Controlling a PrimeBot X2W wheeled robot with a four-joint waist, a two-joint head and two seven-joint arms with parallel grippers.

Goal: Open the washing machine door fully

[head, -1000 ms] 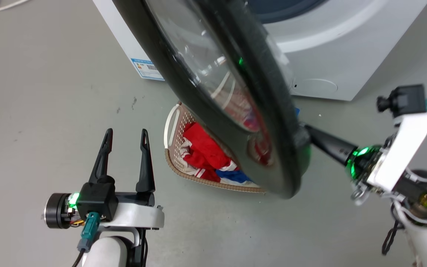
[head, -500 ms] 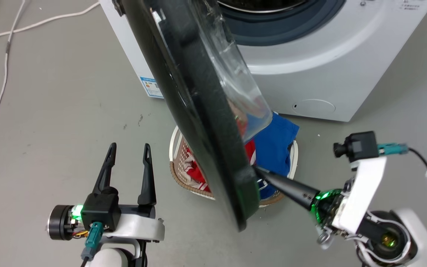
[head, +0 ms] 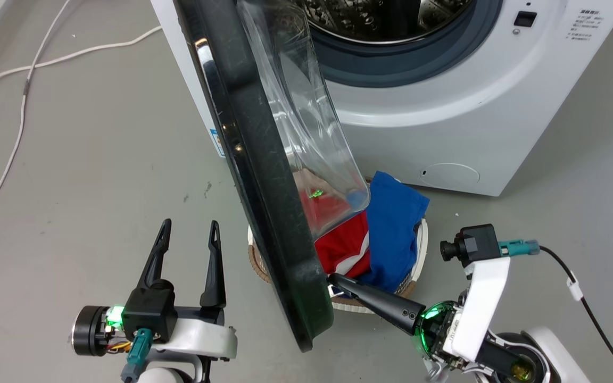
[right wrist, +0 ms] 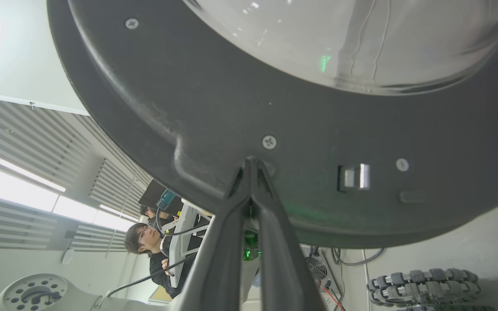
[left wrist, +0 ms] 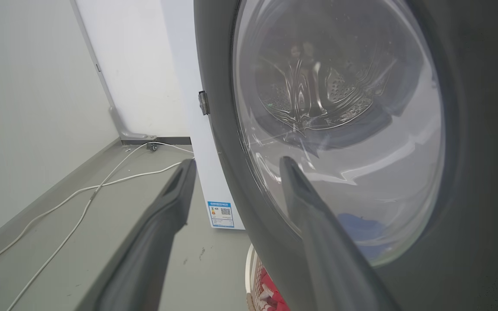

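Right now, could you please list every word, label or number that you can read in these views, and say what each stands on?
Sticker, low on the side of the washing machine: blue header and a code square, print too small to read.
Printed lines, upper right of the machine's front: too small to read.
Washing machine door: no lettering that I can make out.
No text can be quoted.

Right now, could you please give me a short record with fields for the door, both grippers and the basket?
door: washing machine door, standing out from the machine, edge-on in the head view
drum: uncovered
right gripper: shut, tips against the door's inner face near its rim
left gripper: open, holding nothing, apart from the door
basket: on the floor under the door, red and blue clothes inside
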